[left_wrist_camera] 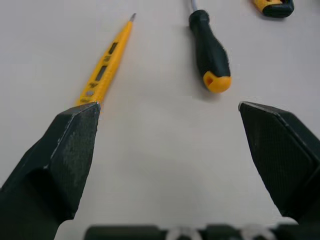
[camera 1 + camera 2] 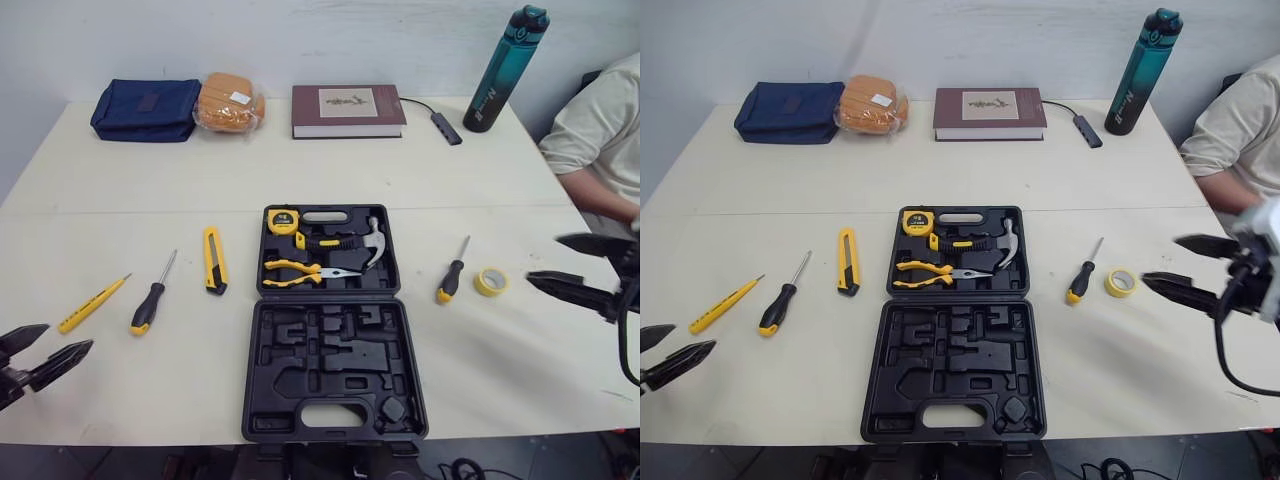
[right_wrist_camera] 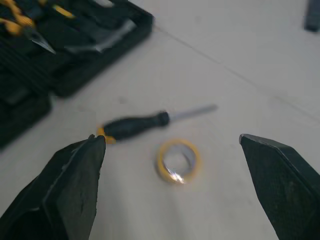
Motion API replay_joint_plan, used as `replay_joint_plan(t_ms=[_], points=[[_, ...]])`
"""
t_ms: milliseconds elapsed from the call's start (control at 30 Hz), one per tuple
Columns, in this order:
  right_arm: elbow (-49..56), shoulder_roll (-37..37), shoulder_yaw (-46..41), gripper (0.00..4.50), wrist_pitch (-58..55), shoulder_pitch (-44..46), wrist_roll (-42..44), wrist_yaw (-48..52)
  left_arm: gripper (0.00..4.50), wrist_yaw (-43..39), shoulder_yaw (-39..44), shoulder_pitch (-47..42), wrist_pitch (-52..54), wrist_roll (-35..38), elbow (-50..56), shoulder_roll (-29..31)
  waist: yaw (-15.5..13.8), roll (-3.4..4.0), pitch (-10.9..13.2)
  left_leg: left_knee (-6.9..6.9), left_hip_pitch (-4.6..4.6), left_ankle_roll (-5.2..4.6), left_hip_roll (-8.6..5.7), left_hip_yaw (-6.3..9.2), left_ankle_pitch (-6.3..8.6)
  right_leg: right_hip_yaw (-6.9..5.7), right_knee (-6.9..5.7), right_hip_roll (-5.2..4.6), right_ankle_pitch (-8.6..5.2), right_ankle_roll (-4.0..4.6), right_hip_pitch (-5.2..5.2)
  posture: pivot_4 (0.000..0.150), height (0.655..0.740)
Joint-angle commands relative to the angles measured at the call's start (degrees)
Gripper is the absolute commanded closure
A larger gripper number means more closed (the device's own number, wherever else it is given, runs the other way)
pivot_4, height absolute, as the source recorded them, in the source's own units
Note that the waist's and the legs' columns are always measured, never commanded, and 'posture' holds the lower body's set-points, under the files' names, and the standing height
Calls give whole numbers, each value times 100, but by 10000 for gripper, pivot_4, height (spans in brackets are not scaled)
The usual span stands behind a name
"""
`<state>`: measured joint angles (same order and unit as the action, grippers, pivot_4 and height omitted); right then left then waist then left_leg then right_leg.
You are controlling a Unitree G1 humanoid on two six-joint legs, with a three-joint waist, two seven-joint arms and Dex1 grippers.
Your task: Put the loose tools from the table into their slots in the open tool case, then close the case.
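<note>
Tool case [image 2: 330,370] lies open, a rectangular shell of black moulded plastic.

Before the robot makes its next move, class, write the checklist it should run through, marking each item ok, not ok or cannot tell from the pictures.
1. Tool case open flat: ok.
2. Left gripper open, holding nothing: ok.
3. Right gripper open, holding nothing: ok.
4. Loose tools lie apart from one another: ok. They are the yellow tester, black-handled screwdriver, utility knife, second screwdriver and tape roll.
5. All tools stowed: not ok, those five lie on the table.
6. Which empty slot takes which tool: cannot tell.
</note>
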<state>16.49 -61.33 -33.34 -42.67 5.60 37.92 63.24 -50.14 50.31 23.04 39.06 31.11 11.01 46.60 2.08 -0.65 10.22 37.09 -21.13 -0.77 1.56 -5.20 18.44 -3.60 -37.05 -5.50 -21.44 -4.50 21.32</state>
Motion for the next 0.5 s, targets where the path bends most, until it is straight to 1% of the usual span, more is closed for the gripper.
replay_joint_plan(t_ms=[33, 167, 300, 433, 500], points=[[695, 89, 526, 311, -563, 907, 1037, -276, 169, 550, -397, -234, 485, -44, 325, 47, -12, 0, 1, 2, -3, -1, 0, -1, 0, 0, -3, 0, 0, 0, 3, 1500, 7400], [1008, 532, 1255, 311, -922, 1973, 1841, -607, 169, 1200, -771, -697, 1073, 18, 578, -67, -30, -18, -2, 11, -12, 3, -2, 0, -4, -2, -4, -1, 1, -1, 5, 1500, 7400], [1092, 1071, 1793, 311, -1096, 2726, 2379, -902, 169, 1392, -1274, -1074, 1276, -9, 713, -26, -49, -22, -2, 15, -15, 9, -3, 0, -8, -2, -1, -2, 3, -5, 4, 1500, 7400], [1246, 1327, 2305, 311, -945, 2899, 2277, -806, 169, 1762, -1772, -1682, 1363, -236, 394, -10, -56, -29, -6, 18, -20, 9, -4, 2, -8, -5, 3, -2, 4, -7, 4, 1500, 7400], [1253, 1441, 2455, 311, -877, 2966, 2256, -810, 169, 1760, -2027, -1781, 1363, -283, 424, -17, -42, -29, -6, 20, -20, 8, -4, 0, -8, -4, 3, -2, 5, -10, 3, 1500, 7400]])
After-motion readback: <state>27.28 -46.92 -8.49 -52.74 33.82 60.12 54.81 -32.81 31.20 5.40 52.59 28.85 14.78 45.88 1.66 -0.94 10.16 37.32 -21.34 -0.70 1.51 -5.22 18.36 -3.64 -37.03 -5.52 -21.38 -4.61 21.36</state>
